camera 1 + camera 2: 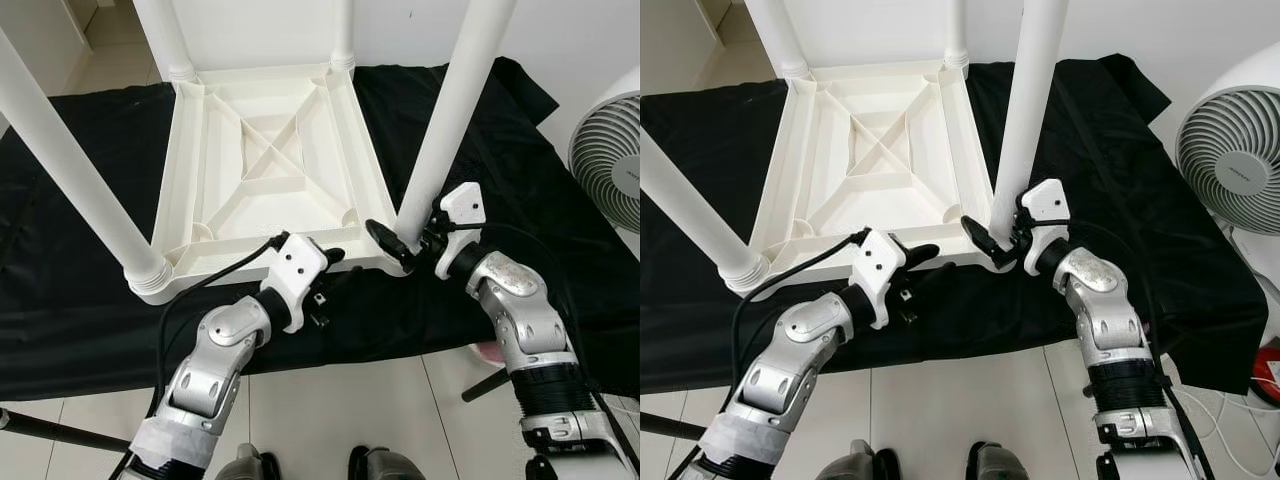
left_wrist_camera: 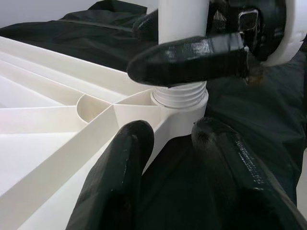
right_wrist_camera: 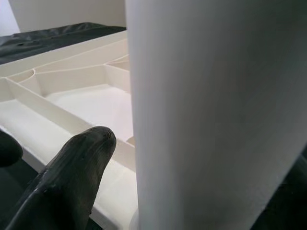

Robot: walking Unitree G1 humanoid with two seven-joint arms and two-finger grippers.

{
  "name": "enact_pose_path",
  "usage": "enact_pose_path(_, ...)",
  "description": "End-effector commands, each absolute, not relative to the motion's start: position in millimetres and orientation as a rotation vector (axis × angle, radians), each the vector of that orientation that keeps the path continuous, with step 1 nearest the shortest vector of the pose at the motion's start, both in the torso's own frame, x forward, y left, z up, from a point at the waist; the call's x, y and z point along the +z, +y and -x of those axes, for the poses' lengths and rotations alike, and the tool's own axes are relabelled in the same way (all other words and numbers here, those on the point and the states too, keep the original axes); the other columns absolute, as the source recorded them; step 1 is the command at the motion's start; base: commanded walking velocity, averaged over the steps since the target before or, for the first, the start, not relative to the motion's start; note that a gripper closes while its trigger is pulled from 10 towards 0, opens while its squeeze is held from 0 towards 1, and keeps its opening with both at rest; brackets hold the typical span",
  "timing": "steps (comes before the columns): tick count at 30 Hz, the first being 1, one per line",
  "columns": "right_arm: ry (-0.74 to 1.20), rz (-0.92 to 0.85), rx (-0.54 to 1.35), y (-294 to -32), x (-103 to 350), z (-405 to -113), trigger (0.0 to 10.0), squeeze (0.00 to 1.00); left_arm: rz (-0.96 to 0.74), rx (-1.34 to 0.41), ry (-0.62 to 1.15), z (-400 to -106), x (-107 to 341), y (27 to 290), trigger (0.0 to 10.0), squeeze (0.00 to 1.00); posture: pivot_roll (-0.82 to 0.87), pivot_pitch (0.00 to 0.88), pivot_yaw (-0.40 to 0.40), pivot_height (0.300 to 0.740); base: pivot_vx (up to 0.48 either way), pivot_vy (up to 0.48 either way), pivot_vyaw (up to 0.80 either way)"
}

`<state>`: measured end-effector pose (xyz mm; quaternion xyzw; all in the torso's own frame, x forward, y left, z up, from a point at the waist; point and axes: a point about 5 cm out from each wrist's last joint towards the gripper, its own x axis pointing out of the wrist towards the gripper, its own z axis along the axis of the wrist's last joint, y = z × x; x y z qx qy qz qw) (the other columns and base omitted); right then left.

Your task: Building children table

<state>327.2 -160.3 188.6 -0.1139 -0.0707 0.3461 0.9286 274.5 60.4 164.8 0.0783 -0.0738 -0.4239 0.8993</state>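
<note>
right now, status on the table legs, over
Right gripper open round near-right leg at its threaded base. Left gripper open at tabletop near edge. Table upside down on black cloth, four legs standing. Nothing in the way.

Hardly any writing can be read here. The white fan point(image 1: 1230, 150) at the far right edge of the scene carries a small dark brand mark on the round hub of its grille, but the letters are too small to make out. The upturned white table point(image 1: 265, 170), its legs, the black cloth point(image 1: 90, 300) beneath it and the robot's arms bear no legible text, labels, numbers or signs.
</note>
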Motion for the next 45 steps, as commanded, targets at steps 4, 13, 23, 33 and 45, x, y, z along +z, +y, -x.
enact_pose_path(4, -0.135, 0.260, 0.761, -158, 186, -332, 1.4, 0.00, -0.159, -0.900, -0.151, -271, 165, 58, 10.0, 0.00, -0.12, 0.095, 0.042, 0.740, 0.000, 0.000, 0.00)
enact_pose_path(13, -0.085, 0.255, 0.785, -163, 173, -335, 10.0, 0.00, -0.163, -0.918, -0.152, -270, 165, 54, 10.0, 0.00, -0.12, 0.101, 0.043, 0.740, 0.000, 0.000, 0.00)
enact_pose_path(23, -0.091, 0.216, 0.604, -164, 170, -336, 10.0, 0.00, -0.161, -0.918, -0.149, -270, 163, 53, 10.0, 0.00, -0.13, 0.107, 0.031, 0.740, 0.000, 0.000, 0.00)
enact_pose_path(33, -0.053, 0.062, 0.142, -140, 156, -323, 10.0, 0.00, -0.153, -0.888, -0.152, -272, 163, 56, 10.0, 0.00, -0.12, 0.102, 0.017, 0.740, 0.000, 0.000, 0.00)
enact_pose_path(45, -0.050, -0.041, 0.149, -99, 158, -309, 10.0, 0.00, -0.154, -0.882, -0.146, -272, 163, 60, 10.0, 0.00, -0.12, 0.094, 0.016, 0.740, 0.000, 0.000, 0.00)
